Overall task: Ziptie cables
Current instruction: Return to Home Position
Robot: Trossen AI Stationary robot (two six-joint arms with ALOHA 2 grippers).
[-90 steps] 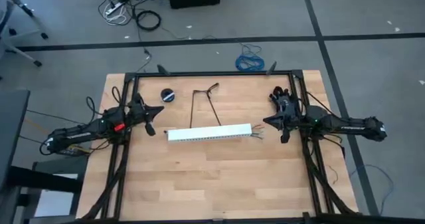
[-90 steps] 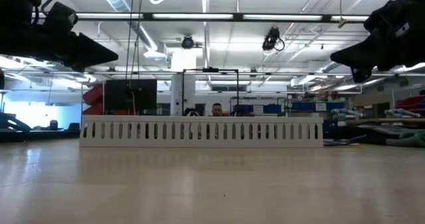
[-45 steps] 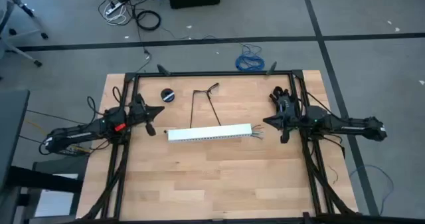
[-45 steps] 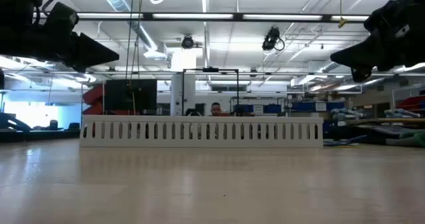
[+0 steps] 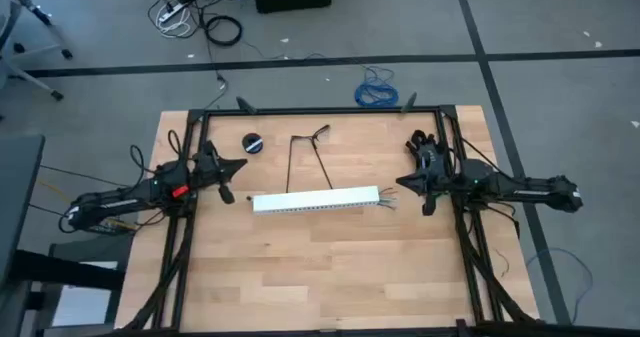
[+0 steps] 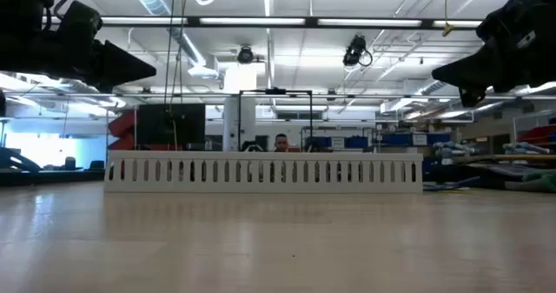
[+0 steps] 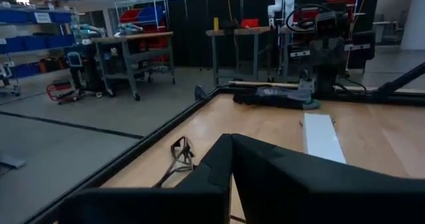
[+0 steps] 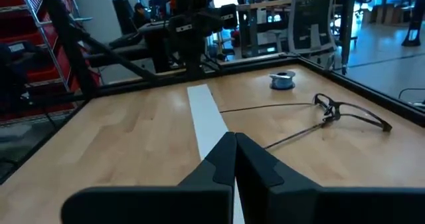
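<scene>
Nothing visible has shifted since a second ago: both arms hang in the same spots. Above the pale wooden table (image 5: 320, 277), the left gripper (image 5: 240, 165) is off the left end of the white slotted cable duct (image 5: 315, 200) and the right gripper (image 5: 403, 185) is near its right end. Each has its jaws pressed together on nothing. The duct lies flat across mid-table. The cables (image 5: 386, 203) sit inside it, with only their splayed ends poking from its right end. Behind it lie a small round roll (image 5: 253, 143) and two long thin dark strips (image 5: 305, 157). A blue coiled cable (image 5: 376, 94) rests on the grey floor. A person's head (image 6: 282, 143) shows beyond the duct, under strip-lit ceiling beams.
</scene>
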